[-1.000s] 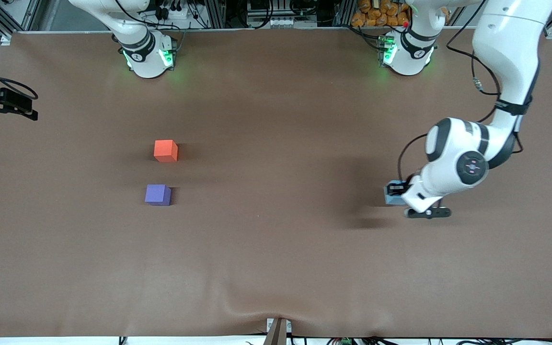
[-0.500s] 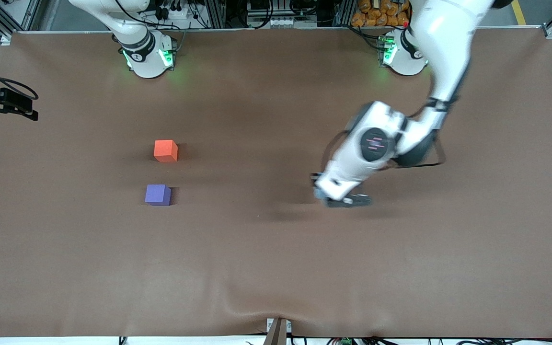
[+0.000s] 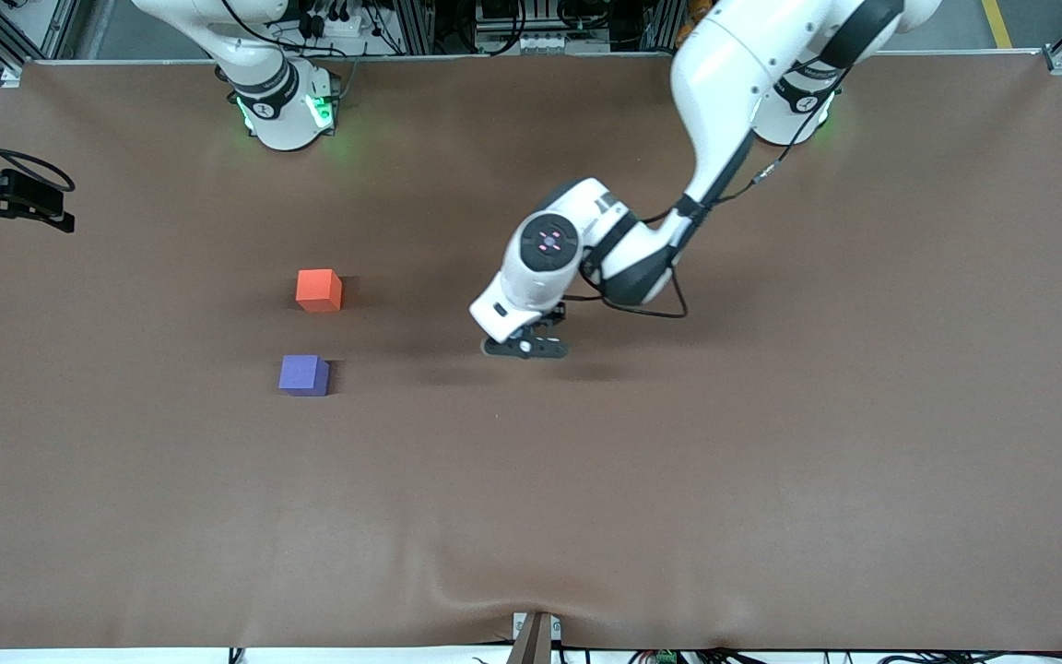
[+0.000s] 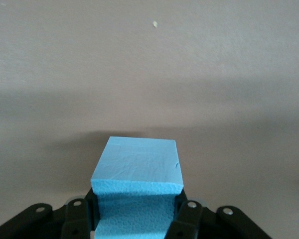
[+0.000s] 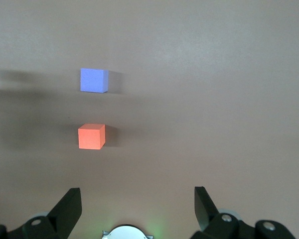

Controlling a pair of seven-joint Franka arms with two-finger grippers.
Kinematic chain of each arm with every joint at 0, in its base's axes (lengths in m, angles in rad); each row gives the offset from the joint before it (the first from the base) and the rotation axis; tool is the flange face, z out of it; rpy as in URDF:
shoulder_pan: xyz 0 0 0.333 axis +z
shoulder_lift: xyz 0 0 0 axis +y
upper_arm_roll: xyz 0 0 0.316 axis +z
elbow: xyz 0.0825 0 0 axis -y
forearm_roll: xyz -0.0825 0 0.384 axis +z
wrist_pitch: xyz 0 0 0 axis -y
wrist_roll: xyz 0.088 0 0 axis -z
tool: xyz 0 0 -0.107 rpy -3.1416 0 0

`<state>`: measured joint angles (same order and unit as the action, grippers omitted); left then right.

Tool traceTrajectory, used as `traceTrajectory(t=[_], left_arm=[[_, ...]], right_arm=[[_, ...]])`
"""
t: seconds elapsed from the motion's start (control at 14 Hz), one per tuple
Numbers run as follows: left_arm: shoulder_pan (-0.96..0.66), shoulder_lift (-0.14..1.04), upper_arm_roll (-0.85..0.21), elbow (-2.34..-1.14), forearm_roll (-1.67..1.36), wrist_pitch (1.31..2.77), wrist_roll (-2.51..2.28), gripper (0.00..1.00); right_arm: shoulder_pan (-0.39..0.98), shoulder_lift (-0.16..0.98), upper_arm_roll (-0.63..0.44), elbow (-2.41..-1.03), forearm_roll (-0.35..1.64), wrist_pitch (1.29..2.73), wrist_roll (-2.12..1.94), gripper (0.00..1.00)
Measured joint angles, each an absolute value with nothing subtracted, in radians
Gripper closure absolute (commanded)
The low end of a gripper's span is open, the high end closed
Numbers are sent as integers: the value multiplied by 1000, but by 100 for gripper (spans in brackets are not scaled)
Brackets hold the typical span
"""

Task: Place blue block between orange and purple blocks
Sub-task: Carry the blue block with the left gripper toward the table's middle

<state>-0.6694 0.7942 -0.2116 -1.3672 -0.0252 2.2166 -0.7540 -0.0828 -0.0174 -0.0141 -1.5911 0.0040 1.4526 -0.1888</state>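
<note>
My left gripper [image 3: 524, 347] hangs over the middle of the table, shut on the blue block [image 4: 137, 174], a light sky-blue cube. The hand hides that block in the front view. The orange block [image 3: 319, 290] and the purple block [image 3: 303, 374] sit on the table toward the right arm's end, the purple one nearer the front camera, with a gap between them. The left gripper is well apart from both. My right gripper [image 5: 138, 204] is open and empty, held high; its wrist view shows the orange block [image 5: 91, 136] and the purple block [image 5: 93, 80] below.
The brown table mat [image 3: 771, 461] is wrinkled near its front edge. A black device [image 3: 5, 198] sticks in at the right arm's end. The arm bases [image 3: 287, 111] [image 3: 794, 101] stand along the back edge.
My left arm has swept with the blue block from the left arm's end of the table to the middle, toward the orange and purple blocks. Those two blocks have not moved.
</note>
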Motion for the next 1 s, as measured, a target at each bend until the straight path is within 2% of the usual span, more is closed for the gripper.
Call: traceTrajectory(t=[0.14,0.21,0.29,0.64,1.0], left_arm=[[-729,809,-167,-1365,-26,2233,-758,34],[-753,821,-148,-1364,-26,2237,-764,15],[-774,834,-129,-1364,-26,2243,-767,0],[-806,849,-80,-1335,-26,2271,-767,0],[-757,727,-60,-1297,-26,2269,-770,0]], right_arm=[[-83,-17,-14,-1591,5,1456,-189,0],[-83,-17,-14,-1591,5,1457,-189,0],[-83,-17,-14,-1591,6,1457,-189,0],[-83,-18,-12,-1588,7,1466,-189,0],[-83,-18,-11,-1586,7,1468,-189,0]])
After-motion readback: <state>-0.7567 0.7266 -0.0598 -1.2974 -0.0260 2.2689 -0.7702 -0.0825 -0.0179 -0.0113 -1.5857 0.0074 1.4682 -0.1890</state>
